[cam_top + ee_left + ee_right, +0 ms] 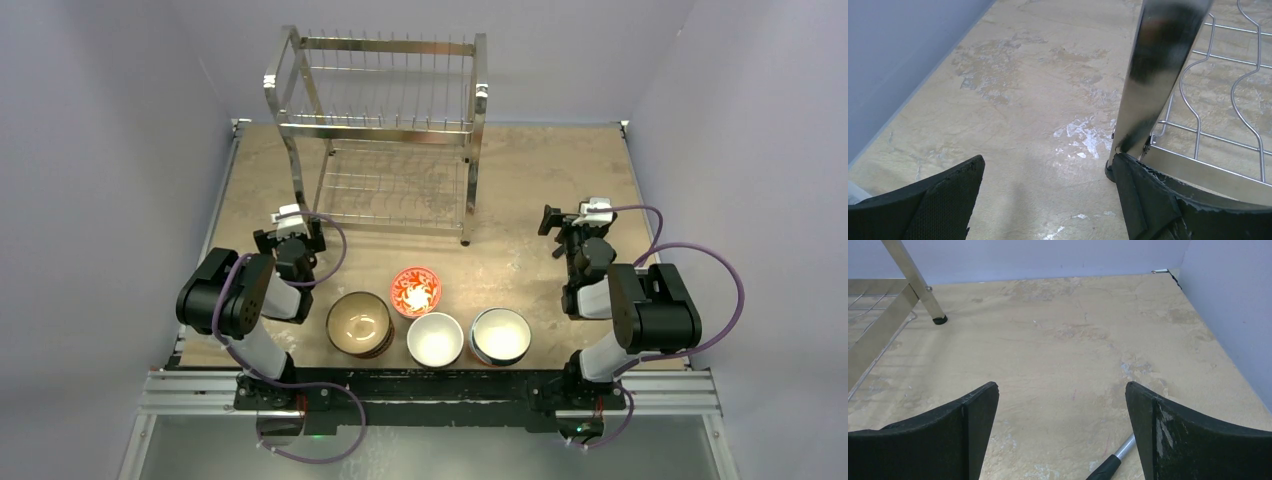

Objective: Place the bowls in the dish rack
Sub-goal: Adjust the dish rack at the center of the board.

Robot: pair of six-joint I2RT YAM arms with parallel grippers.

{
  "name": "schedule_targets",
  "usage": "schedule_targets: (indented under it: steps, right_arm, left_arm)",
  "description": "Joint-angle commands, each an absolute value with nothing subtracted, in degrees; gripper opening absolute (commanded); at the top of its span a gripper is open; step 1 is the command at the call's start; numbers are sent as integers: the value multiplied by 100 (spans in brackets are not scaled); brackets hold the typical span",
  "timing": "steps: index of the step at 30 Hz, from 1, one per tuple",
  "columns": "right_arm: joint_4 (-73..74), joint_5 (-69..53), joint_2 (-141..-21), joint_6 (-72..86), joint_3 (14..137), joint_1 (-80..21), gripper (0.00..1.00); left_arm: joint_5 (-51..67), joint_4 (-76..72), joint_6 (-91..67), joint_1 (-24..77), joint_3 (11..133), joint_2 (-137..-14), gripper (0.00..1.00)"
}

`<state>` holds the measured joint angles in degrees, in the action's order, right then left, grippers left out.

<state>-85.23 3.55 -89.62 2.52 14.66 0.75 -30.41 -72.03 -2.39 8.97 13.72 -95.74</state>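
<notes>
A: Bowls (pixel 435 339) first. Where do they sit?

B: All by the near edge of the worktop (pixel 540 190), around its middle. From the left: a brown stack (pixel 359 322), a red-patterned bowl (pixel 415 290) slightly farther in, a white bowl (pixel 435 339), then a white-lined bowl (pixel 500 335) that seems to be nested on others. How many are in each pile I cannot tell.

A: And the dish rack (pixel 375 131)?

B: At the far edge, a little left of centre. Both tiers hold nothing.

A: So nothing is loaded. The arms?

B: The left gripper (pixel 1048 165) has its fingers spread, low over the worktop, one finger right beside the rack's near-left leg. The right gripper (pixel 1062 390) is spread too, over the worktop toward the right edge. Neither holds anything.

A: Which step, then?

B: The very start, I'd say: choosing a first bowl. The left gripper would need to swing toward the near edge, pinch the rim of the top brown bowl, lift it free, and stand it between the rack's wires.
</notes>
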Motion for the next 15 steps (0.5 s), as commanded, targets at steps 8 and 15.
schedule_targets:
  steps: [8,15]
  right_arm:
    - [-8843,436,-8954,149,1573,54,99]
    - [-8817,439,-8960,149,1597,60,99]
  left_arm:
    - [-2909,-7426,-345,826,1479,-9505,99]
    - [-3506,-6568,-444,990,1406,-8522,99]
